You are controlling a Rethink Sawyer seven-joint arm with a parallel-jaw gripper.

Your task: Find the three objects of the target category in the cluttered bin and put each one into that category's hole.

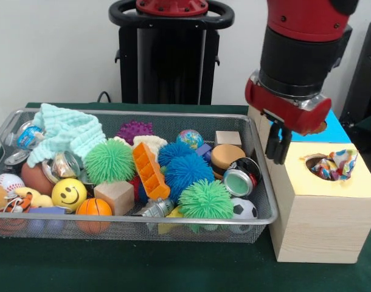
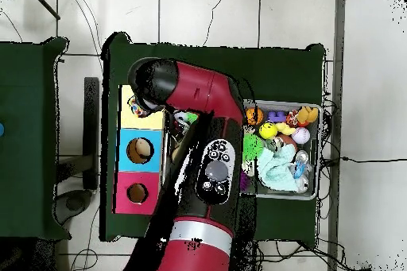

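Note:
My gripper (image 1: 278,146) hangs at the left edge of the wooden box (image 1: 313,225), just left of the hole in its yellow top (image 1: 362,182). A patterned cloth (image 1: 334,165) lies bunched in that hole and shows in the overhead view as the patterned cloth (image 2: 139,110). In the wire bin (image 1: 143,217), a mint-green knitted cloth (image 1: 67,131) lies at the far left over other items; from above it is the mint cloth (image 2: 275,169). The arm (image 2: 207,125) hides the gripper from above.
The bin holds spiky green (image 1: 109,161) and blue balls (image 1: 185,170), an orange brick (image 1: 150,170), a smiley ball (image 1: 69,193), wooden blocks (image 1: 115,196), tins and small balls. The box also has a blue section (image 2: 139,150) and a red section (image 2: 137,193), each with a hole.

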